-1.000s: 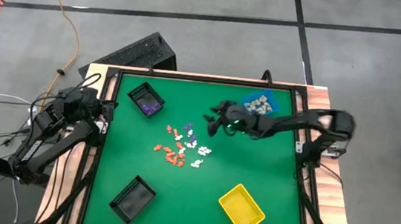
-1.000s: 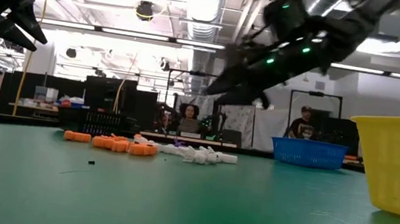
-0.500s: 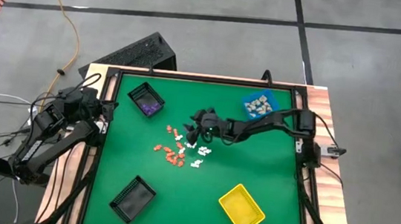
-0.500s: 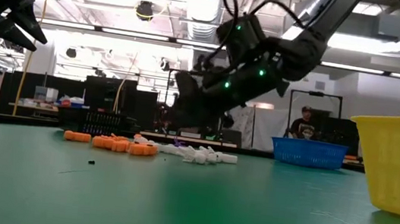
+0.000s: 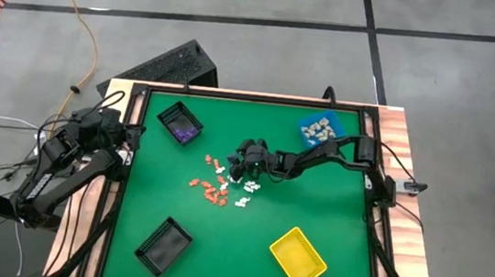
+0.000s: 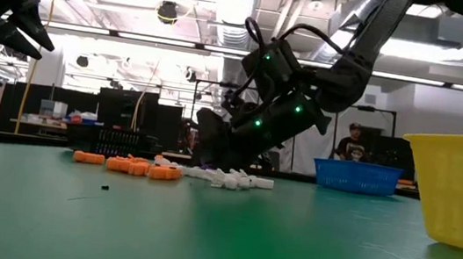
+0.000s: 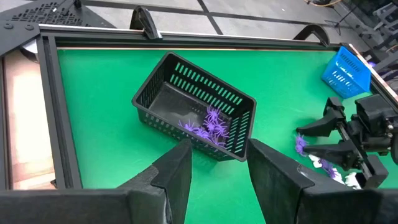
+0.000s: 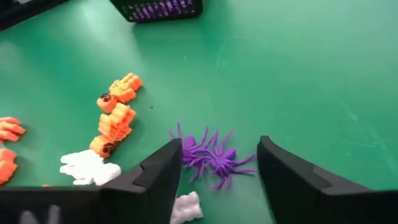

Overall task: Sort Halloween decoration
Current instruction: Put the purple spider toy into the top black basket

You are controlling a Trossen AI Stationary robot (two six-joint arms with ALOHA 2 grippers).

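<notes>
Right wrist view: right gripper [image 8: 217, 165] low over the pile mid-tabletop, fingers apart, straddling two purple spiders [image 8: 211, 157]. Light, thin-legged and springy, I'd judge; pinch the body, not the legs. Orange skeleton pieces [image 8: 115, 115] and white ones [image 8: 87, 167] lie just beside. Black bin [image 7: 199, 106] near the far left corner holds purple spiders; blue bin [image 5: 319, 129] holds beige pieces; yellow bin [image 5: 299, 257] looks empty. Left gripper [image 7: 217, 171] waits, fingers apart.

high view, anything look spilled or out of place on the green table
Nothing looks damaged. The loose pile of orange, white and purple pieces mid-table is unsorted, not spilled. The right gripper, open, straddles purple spiders. The bins sit askew.
</notes>
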